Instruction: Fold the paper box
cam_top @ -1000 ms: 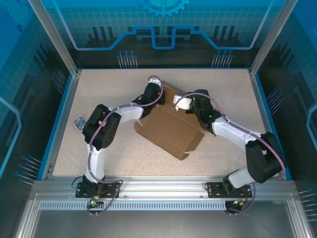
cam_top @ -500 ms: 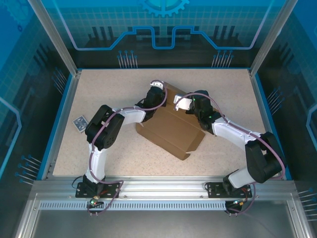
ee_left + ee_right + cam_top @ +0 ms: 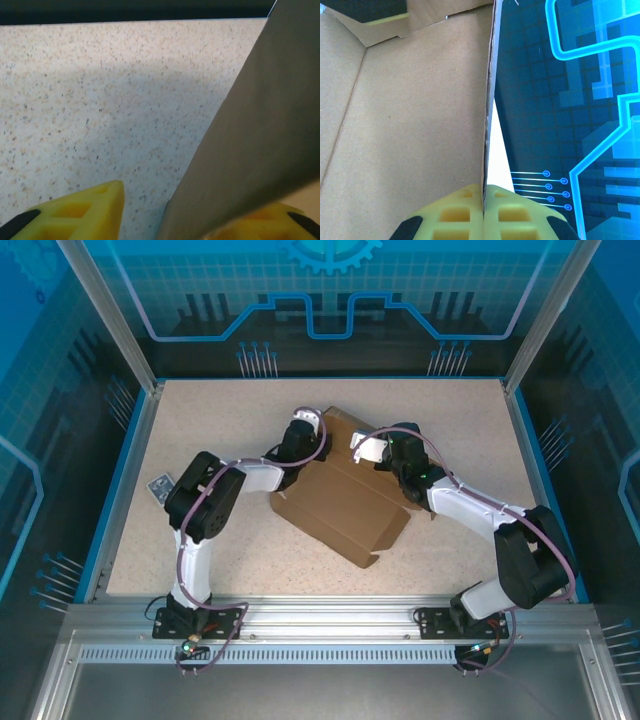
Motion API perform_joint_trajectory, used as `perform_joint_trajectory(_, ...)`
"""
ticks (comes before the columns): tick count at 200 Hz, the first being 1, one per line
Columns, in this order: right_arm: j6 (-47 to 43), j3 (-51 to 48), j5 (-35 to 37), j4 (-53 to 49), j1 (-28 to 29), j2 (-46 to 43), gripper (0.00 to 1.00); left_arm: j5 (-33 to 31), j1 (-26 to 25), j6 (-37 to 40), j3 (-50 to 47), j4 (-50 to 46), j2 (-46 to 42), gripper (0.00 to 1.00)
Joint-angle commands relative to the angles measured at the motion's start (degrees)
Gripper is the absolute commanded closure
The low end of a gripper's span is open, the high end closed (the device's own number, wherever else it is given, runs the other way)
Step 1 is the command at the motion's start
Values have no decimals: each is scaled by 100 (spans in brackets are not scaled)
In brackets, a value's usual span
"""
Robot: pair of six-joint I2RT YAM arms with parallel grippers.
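Note:
The brown paper box [image 3: 345, 505] lies half folded in the middle of the table, with its far flaps raised. My left gripper [image 3: 303, 428] is at its far-left corner. In the left wrist view the left gripper [image 3: 185, 210] is open around a raised flap [image 3: 255, 135]; the left finger [image 3: 80, 212] stands apart from the cardboard, and the flap leans by the right finger. My right gripper [image 3: 360, 447] is at the far-right side. In the right wrist view the right gripper [image 3: 484, 192] is shut on the thin edge of an upright wall [image 3: 488, 100] of the box.
A small blue-and-white patterned card [image 3: 160, 487] lies near the table's left edge. Blue rails and glass panels [image 3: 320, 310] enclose the speckled table [image 3: 200, 410]. Both arms reach over the box from the near edge.
My left gripper's jaws have parted, loosening from the flap, and it has shifted slightly left. The right gripper keeps its grip in the same place.

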Motion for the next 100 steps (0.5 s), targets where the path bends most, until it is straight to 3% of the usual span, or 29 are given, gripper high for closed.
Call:
perform_joint_trajectory(1,59,-36,-3,-341,68,101,97,256,117,-173,-67,47,-216,51)
perform_joint_trajectory(100,105,-40,-92,-407,63,42,97,371,224,-414,678,-819,102,49)
